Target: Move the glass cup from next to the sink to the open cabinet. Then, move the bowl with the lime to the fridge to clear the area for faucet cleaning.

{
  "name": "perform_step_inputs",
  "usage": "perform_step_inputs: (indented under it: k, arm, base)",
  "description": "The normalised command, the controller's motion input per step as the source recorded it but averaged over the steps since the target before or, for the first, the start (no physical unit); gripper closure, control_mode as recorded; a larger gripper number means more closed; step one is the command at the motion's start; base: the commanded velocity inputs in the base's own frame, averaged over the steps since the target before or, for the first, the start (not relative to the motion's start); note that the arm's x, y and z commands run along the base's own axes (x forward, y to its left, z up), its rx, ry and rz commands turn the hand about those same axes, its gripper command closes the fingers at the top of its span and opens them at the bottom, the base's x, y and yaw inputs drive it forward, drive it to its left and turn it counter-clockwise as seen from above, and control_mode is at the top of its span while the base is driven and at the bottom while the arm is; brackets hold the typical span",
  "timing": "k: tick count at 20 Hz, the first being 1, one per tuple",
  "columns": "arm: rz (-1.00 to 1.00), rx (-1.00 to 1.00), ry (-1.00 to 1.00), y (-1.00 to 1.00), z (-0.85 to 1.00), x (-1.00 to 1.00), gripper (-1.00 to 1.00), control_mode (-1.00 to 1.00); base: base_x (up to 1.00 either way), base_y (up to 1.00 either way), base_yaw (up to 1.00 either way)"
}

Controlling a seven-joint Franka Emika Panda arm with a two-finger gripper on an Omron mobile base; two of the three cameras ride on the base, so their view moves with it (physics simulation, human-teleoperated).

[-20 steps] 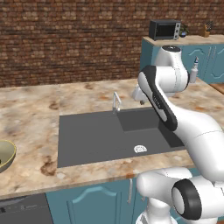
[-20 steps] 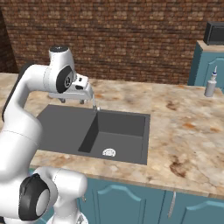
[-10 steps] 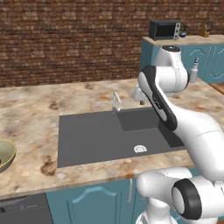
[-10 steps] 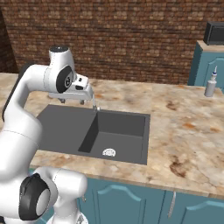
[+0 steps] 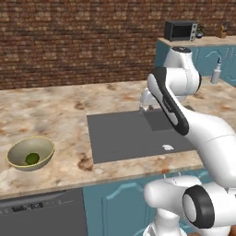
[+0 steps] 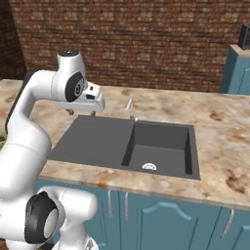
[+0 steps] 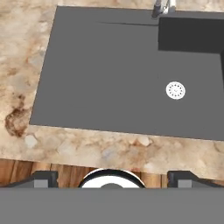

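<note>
Tool (image 6: 81,113) wide and empty above sink (image 6: 117,141), faucet (image 6: 131,109) beside, bowl (image 5: 31,153) well left.

Arm raised, tool (image 6: 81,113) pointing down, fingers wide

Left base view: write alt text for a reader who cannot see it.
A white robot arm reaches over a dark grey sink set in a marbled stone counter, in front of a brick wall. At the counter's left front, a bowl holds a lime. A microwave sits on a teal cabinet at the far right.
</note>
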Motion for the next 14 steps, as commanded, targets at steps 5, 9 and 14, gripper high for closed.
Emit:
perform_step_inputs:
  k: [5, 9, 14]
  arm:
    - [0.00, 0.00, 0.00, 0.00, 0.00, 0.00, -1.00, 1.00]
    - [0.00, 0.08, 0.03, 0.41, -0.20, 0.02, -1.00, -1.00]
    - [-0.02, 0.13, 0.08, 0.97, -0.52, 0.34, -1.00, -1.00]
  base:
    - [0.06, 1.00, 0.00]
    - [0.00, 0.50, 0.00]
    - [0.00, 0.00, 0.00]
